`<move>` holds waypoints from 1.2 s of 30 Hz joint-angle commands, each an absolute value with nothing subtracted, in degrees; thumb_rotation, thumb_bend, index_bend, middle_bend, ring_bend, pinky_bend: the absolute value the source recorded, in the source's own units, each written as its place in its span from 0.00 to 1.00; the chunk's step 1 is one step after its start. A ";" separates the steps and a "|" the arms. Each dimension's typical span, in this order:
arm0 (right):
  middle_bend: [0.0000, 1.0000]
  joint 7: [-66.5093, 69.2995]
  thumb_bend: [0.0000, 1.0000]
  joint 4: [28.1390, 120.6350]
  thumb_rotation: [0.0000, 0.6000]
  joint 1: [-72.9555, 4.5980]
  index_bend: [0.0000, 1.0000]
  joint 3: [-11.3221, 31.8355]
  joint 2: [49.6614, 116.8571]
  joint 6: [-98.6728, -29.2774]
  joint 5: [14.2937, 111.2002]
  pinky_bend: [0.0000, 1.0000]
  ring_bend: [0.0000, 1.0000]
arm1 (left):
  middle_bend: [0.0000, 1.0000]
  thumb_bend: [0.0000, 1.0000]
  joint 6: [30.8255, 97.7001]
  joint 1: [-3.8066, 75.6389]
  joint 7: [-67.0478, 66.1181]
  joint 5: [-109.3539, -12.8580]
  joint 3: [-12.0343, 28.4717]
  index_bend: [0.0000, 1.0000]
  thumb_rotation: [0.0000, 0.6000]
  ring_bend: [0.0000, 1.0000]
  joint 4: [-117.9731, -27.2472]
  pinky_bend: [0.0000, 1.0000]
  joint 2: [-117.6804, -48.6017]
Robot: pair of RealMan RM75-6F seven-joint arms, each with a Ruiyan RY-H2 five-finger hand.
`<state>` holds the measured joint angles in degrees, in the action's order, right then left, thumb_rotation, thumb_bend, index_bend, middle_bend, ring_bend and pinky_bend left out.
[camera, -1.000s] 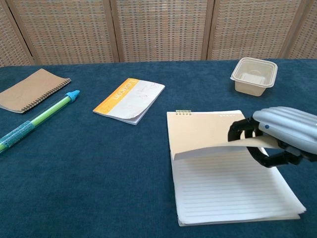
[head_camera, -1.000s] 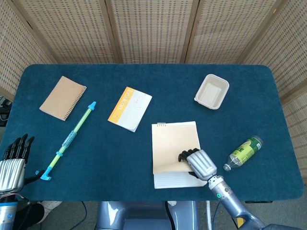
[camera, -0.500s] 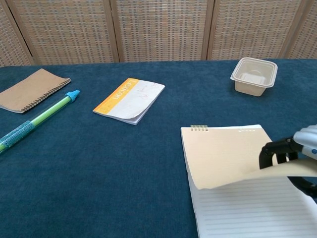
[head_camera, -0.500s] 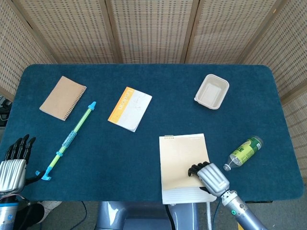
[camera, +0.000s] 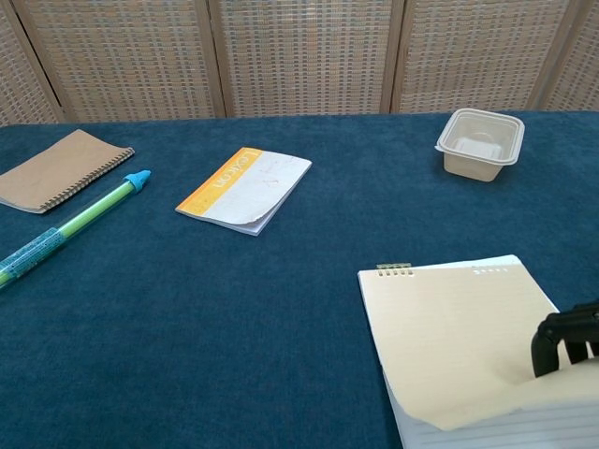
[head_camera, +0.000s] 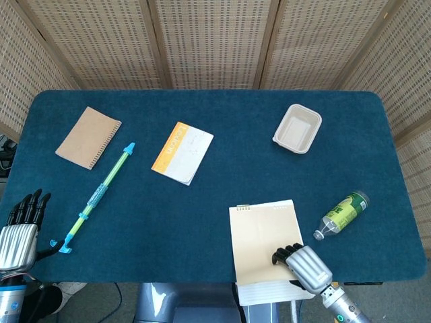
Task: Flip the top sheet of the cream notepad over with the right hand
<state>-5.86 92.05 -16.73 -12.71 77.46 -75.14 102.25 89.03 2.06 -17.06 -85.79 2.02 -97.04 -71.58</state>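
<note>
Right hand at table's near edge, dark fingers curled, pinching lifted top sheet of notepad, left hand idle, fingers apart

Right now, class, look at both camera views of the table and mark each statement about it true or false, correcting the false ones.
1. The right hand holds the cream notepad's top sheet lifted off the lined pages. True.
2. The green bottle stands upright. False: it lies on its side, right of the notepad.
3. The takeout tray holds food. False: it looks empty.
4. The left hand holds nothing, fingers apart. True.
5. The green and blue pen rests on the brown spiral notebook. False: it lies apart on the cloth.
</note>
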 commanded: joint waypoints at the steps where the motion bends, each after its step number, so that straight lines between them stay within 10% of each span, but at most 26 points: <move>1: 0.53 -5.82 0.93 91.84 1.00 -16.27 0.62 -13.05 77.55 -75.66 103.07 0.65 0.49 | 0.00 0.00 89.24 1.97 -17.12 -85.82 2.05 0.00 1.00 0.00 -97.00 0.09 -71.56; 11: 0.53 -6.33 0.93 91.75 1.00 -16.81 0.62 -11.26 77.74 -75.53 103.62 0.65 0.49 | 0.00 0.00 89.10 2.04 -17.01 -85.59 2.19 0.00 1.00 0.00 -96.82 0.09 -71.63; 36: 0.53 -19.28 0.93 93.43 1.00 -32.12 0.63 11.54 78.73 -60.46 81.76 0.65 0.49 | 0.00 0.00 86.98 3.08 -17.41 -82.55 3.35 0.00 1.00 0.00 -94.14 0.09 -73.06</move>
